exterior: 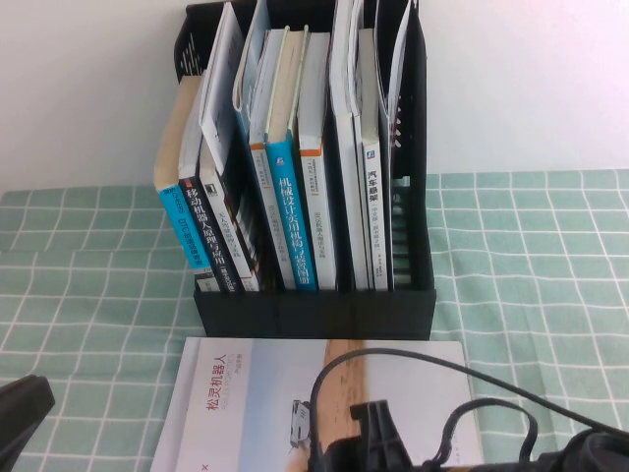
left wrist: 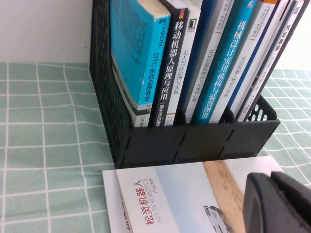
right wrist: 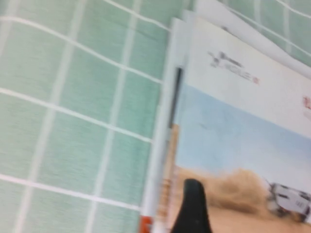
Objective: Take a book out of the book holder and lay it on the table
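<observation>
Already the book [exterior: 265, 403] is lying flat on the worktop [exterior: 88, 295] before the book holder [exterior: 314, 305], so the right pincer [exterior: 366, 438], grip state unclear, is best lifting straight off, the left pincer [exterior: 20, 413] idling aside.

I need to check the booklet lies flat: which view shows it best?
The high view: the book lies on the table before the book holder, right claw above. Left wrist shows a corner beside the left claw; right wrist, a blurred edge.

Overhead plus wrists, perhaps sharing book [exterior: 256, 403].
</observation>
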### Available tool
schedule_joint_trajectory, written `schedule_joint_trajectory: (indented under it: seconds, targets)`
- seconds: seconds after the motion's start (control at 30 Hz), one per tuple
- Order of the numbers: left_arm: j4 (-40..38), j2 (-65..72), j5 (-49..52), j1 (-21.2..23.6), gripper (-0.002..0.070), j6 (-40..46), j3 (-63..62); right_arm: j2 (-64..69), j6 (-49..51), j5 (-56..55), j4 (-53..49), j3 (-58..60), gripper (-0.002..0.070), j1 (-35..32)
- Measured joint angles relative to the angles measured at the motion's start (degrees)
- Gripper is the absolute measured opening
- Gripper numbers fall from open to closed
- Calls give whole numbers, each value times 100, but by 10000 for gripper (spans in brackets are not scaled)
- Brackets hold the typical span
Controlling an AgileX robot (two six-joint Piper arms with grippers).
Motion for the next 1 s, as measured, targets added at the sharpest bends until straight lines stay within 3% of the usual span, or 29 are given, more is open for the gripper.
schedule_joint_trajectory:
  seconds: [0.17,0.3,0.37,0.43,0.6,0.7,0.9,1.0]
  targets:
    - [-11,0,0,0,-2,0,0,-61,-360,283,-205,-153,461,431]
    - [-149,0,-4,0,-2,10,0,-225,-1470,392,-923,-722,273,564]
    - [-189,0,-4,0,-2,10,0,-305,-1738,402,-1125,-1187,138,553]
    - [-214,0,-4,0,-2,10,0,-375,-1848,488,-1237,-1812,57,483]
    - [-244,0,-13,0,-2,10,0,-449,-1802,1174,-1536,-3362,7,135]
    - [-257,0,-13,0,-2,10,0,-462,-1063,2073,-2279,-4099,1,-248]
    - [-261,0,-13,0,-2,10,0,-462,1648,4754,-5614,-5142,-1,-964]
    - [-261,0,-13,0,-2,-1,0,-472,2645,6196,-6439,-5465,-1,-1437]
